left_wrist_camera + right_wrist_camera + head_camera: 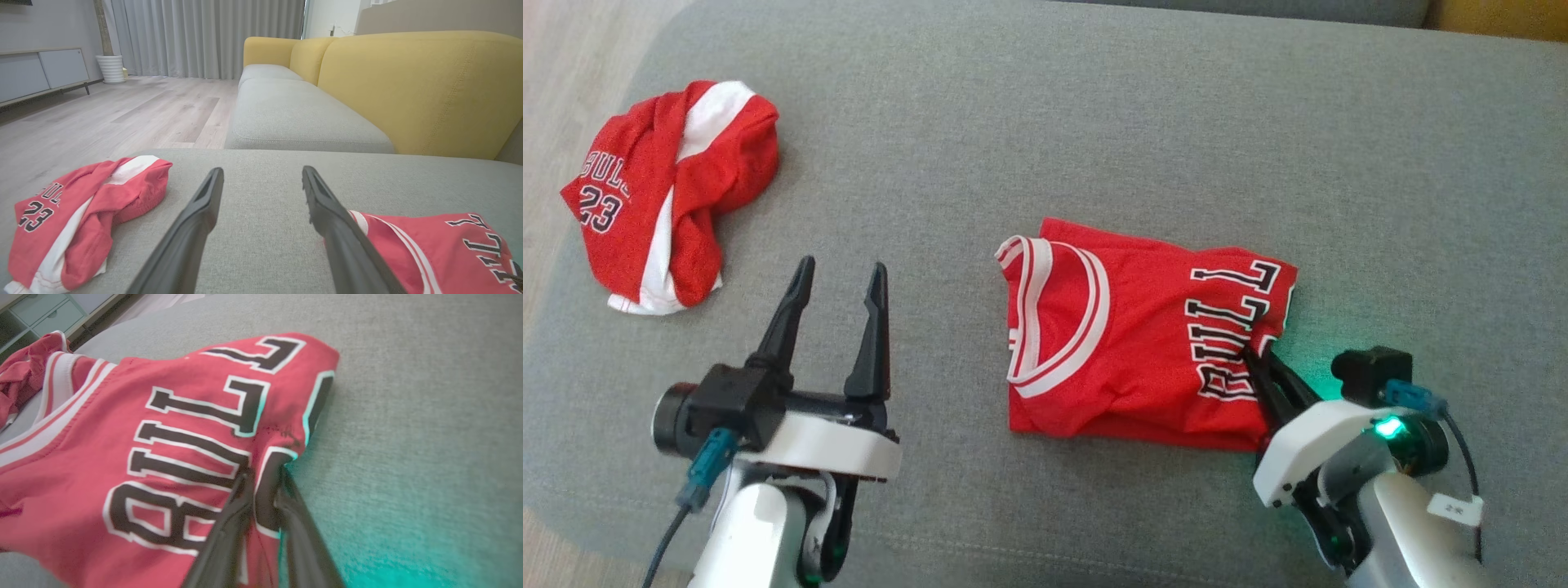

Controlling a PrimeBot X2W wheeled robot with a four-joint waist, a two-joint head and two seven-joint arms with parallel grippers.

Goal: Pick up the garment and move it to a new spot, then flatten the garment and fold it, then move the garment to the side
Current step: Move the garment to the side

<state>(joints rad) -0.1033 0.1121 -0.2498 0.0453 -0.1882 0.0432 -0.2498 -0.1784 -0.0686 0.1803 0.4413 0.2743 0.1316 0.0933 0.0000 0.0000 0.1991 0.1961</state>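
At the upper left of the head view, a crumpled garment (670,196) lies on the grey cushion (1045,122). At lower left the left hand (842,266) hovers with its fingers apart and empty. The folded jersey (1127,335) lies at centre. At lower right, the right hand (1258,357) is clamped on the jersey's right edge.

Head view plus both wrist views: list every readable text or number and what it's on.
"BULL": black, white-outlined letters on the folded jersey; anything after them is hidden at the edge.
"23": on the crumpled jersey.
"ULL": above the 23 on the same jersey; the rest is lost in folds.
White tag on the right forearm: mark too small to read.
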